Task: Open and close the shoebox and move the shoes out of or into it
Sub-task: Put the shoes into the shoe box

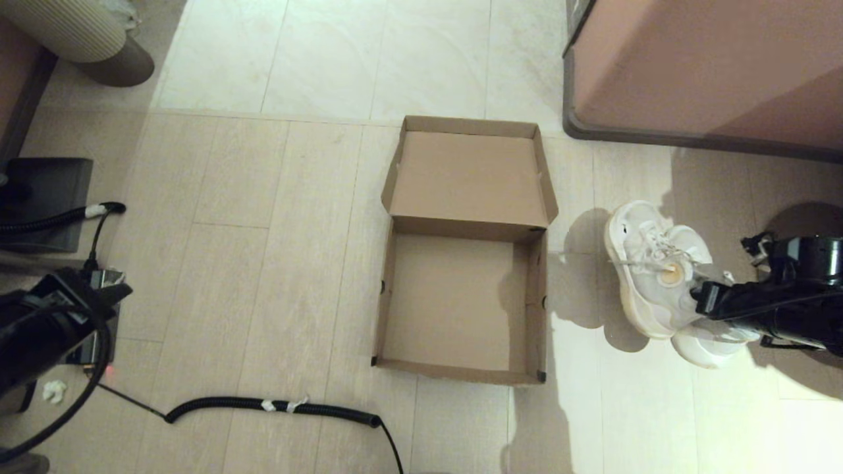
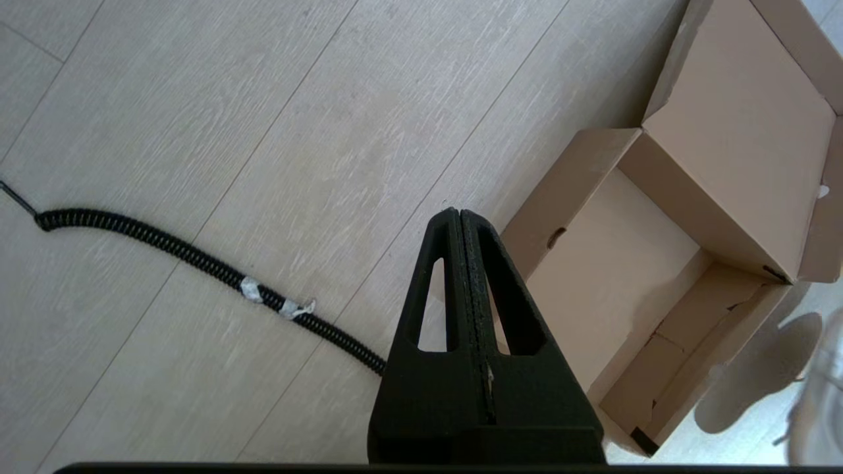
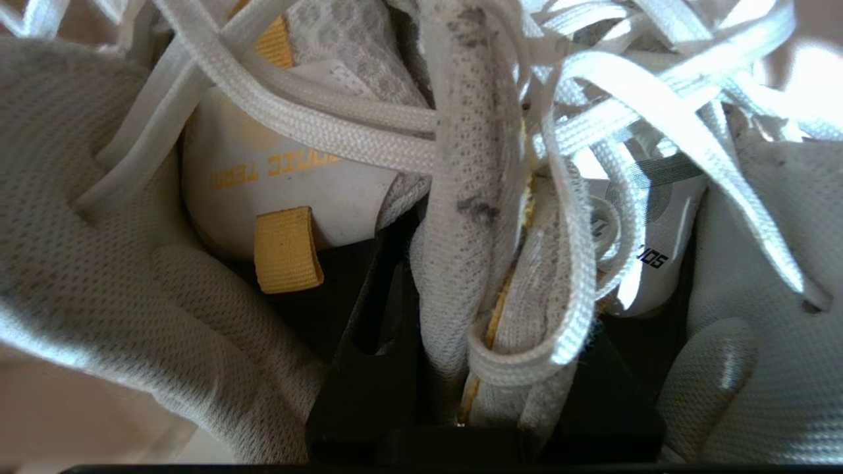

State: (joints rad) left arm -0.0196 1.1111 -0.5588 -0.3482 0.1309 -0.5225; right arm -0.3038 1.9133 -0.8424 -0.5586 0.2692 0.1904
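The brown cardboard shoebox [image 1: 461, 303] lies open on the floor, its lid [image 1: 469, 174] flipped back and its inside bare; it shows too in the left wrist view [image 2: 619, 276]. The white mesh shoes [image 1: 655, 273] hang together in the air right of the box. My right gripper [image 1: 699, 296] is at their collars, shut on the inner edges of both shoes [image 3: 487, 263], laces tangled around it. My left gripper [image 2: 459, 217] hovers shut and empty above the floor left of the box.
A pinkish cabinet [image 1: 711, 66] stands at the back right. A black coiled cable [image 1: 276, 405] runs across the floor in front of the box, seen also in the left wrist view [image 2: 197, 260]. A ribbed round object [image 1: 79, 33] stands at the back left.
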